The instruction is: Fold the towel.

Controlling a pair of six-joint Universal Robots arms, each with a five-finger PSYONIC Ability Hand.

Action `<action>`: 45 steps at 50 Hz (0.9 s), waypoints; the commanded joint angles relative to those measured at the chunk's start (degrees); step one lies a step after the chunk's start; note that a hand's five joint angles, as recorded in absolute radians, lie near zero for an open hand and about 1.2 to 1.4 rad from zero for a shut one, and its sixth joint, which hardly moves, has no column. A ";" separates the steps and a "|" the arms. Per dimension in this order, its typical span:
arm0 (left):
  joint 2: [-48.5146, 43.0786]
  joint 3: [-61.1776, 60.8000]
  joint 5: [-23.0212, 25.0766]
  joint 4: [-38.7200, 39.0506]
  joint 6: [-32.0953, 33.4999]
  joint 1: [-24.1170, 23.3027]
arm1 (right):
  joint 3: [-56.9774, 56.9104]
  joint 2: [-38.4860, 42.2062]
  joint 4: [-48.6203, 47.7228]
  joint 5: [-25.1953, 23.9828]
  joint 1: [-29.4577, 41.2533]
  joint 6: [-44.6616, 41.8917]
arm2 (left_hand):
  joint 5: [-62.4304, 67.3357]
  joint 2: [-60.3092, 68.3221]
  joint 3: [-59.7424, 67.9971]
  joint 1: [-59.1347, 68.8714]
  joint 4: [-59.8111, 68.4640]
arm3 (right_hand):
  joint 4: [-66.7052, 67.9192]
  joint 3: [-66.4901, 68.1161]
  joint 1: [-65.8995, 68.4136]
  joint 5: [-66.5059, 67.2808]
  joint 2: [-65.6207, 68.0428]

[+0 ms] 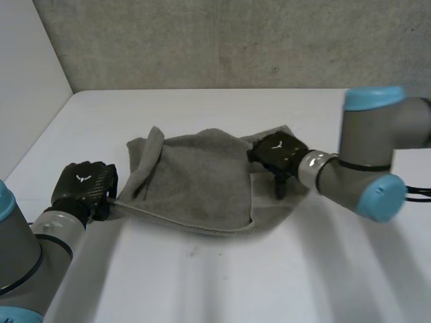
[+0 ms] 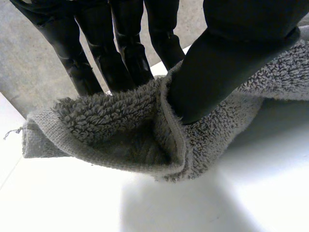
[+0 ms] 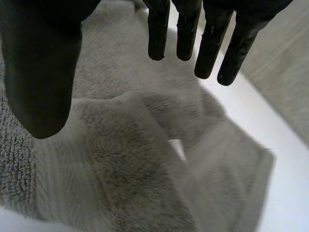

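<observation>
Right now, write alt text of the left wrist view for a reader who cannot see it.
The robot's black left hand pinches a bunched edge of the grey terry-cloth towel between its thumb and its fingers. The folds of cloth sag over the white table.

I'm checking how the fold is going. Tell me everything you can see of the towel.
The towel is grey looped terry cloth with a flat hemmed border. It lies rumpled in the middle of the white table, partly doubled over, with its left end twisted into a ridge. The left hand pinches that end near a corner, between thumb and fingers. The right hand is over its right part, fingers straight, holding nothing.
</observation>
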 commanded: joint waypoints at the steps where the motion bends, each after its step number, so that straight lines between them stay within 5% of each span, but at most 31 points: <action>1: 0.03 -0.21 0.09 0.10 0.09 0.00 | -16.48 11.89 9.60 3.56 1.23 0.15 | 11.51 10.23 10.28 12.43 10.13 | 0.34 -0.07 0.23 2.83 -0.77; 14: 0.12 -0.21 0.09 0.10 0.09 0.00 | -24.39 17.17 11.54 6.19 1.41 0.23 | 11.51 10.23 10.28 12.43 10.13 | 13.96 13.55 13.85 16.46 12.86; 19: 0.12 -0.21 0.00 0.10 0.09 0.00 | -23.87 16.56 11.71 6.02 1.41 0.50 | 11.51 10.23 10.28 12.43 10.13 | 38.12 37.71 38.01 40.61 37.02; 23: 0.20 -0.21 0.00 0.10 0.09 0.00 | -23.43 15.68 11.71 5.84 1.41 1.81 | 11.51 10.23 10.28 12.43 10.13 | 44.39 43.98 44.28 46.88 43.29; 30: 0.20 -0.21 0.00 0.10 0.09 0.00 | -21.40 12.86 11.71 5.58 1.32 2.96 | 11.51 10.23 10.28 12.43 10.13 | 40.88 40.47 40.77 43.37 39.77; 35: 0.29 -0.30 0.00 0.10 0.09 0.00 | -17.28 10.49 11.54 4.96 1.32 2.96 | 11.51 10.23 10.28 12.43 10.13 | 21.23 20.82 21.12 23.72 20.12; 45: 0.29 -0.30 0.00 0.10 0.09 0.00 | -14.55 11.10 11.19 4.87 1.32 2.61 | 11.51 10.23 10.28 12.43 10.13 | 21.69 21.28 21.58 24.18 20.59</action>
